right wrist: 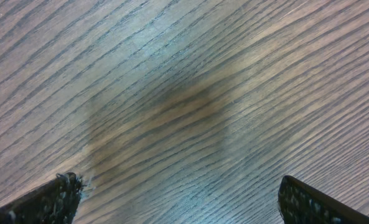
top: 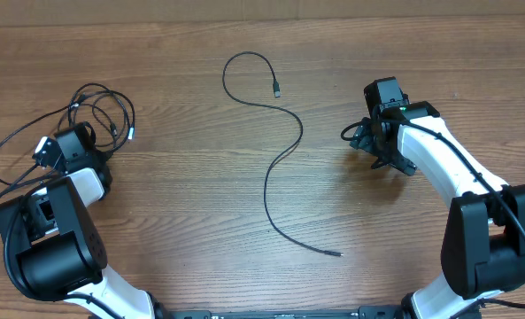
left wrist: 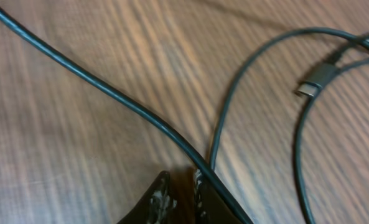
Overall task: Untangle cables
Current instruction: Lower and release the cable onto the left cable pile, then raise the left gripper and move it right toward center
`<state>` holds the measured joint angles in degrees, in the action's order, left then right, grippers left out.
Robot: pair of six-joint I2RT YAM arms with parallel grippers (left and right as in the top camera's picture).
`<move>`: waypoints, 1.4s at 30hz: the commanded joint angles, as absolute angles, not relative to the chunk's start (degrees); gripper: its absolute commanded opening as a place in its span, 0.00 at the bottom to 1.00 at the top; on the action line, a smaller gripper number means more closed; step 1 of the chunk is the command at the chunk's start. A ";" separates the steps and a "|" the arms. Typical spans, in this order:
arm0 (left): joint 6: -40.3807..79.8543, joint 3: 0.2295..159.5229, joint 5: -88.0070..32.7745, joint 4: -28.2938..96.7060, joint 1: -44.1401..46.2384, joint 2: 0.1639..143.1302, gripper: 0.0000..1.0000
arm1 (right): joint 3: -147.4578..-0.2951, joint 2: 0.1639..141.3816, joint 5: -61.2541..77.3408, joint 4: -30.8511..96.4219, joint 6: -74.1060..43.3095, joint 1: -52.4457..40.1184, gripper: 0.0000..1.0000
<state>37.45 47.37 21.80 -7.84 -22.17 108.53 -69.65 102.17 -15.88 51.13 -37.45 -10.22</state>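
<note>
One thin black cable (top: pixel 284 146) lies apart in a long curve at the table's middle, with a plug (top: pixel 276 89) at its far end. More cables (top: pixel 103 111) lie bunched in loose loops at the far left. My left gripper (top: pixel 48 151) sits at that bunch. In the left wrist view its jaws (left wrist: pixel 181 186) are almost together with only wood showing in the narrow gap. A black cable (left wrist: pixel 109 93) runs against the right finger's outer side. A silver-tipped plug (left wrist: pixel 312 86) lies nearby. My right gripper (top: pixel 375 149) is wide open (right wrist: pixel 181 199) and empty over bare wood.
The wooden table (top: pixel 182 221) reaches all frame edges but the top. The arms' bases stand at the near left and near right corners. The separate cable's near end (top: pixel 337 254) lies toward the front middle.
</note>
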 commanded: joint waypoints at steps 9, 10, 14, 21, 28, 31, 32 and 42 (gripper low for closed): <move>27.77 43.03 1.87 2.22 -21.34 109.34 0.04 | -70.48 101.32 -16.86 51.07 -37.21 -10.22 1.00; 27.51 43.03 1.85 3.51 -21.32 107.26 0.04 | -70.48 101.32 -16.88 51.07 -37.21 -10.22 1.00; 27.20 43.00 0.95 8.43 -20.99 100.57 0.04 | -70.48 101.32 -16.86 51.07 -37.21 -10.22 1.00; 23.24 43.00 -15.55 9.45 -16.49 97.49 0.04 | -70.48 101.32 -16.86 51.07 -37.21 -10.22 1.00; 15.59 43.00 -15.99 5.72 -8.19 98.15 0.05 | -70.48 101.32 -16.86 51.07 -37.21 -10.22 1.00; 13.43 43.00 -16.16 3.79 -3.75 98.15 0.04 | -70.48 101.32 -16.86 51.07 -37.21 -10.22 1.00; 13.06 43.00 -16.16 3.16 -2.76 98.15 0.04 | -70.48 101.32 -16.86 51.07 -37.21 -10.22 1.00; 12.84 43.03 -16.12 -4.21 2.37 98.13 0.04 | -70.48 101.32 -16.86 51.07 -37.21 -10.22 1.00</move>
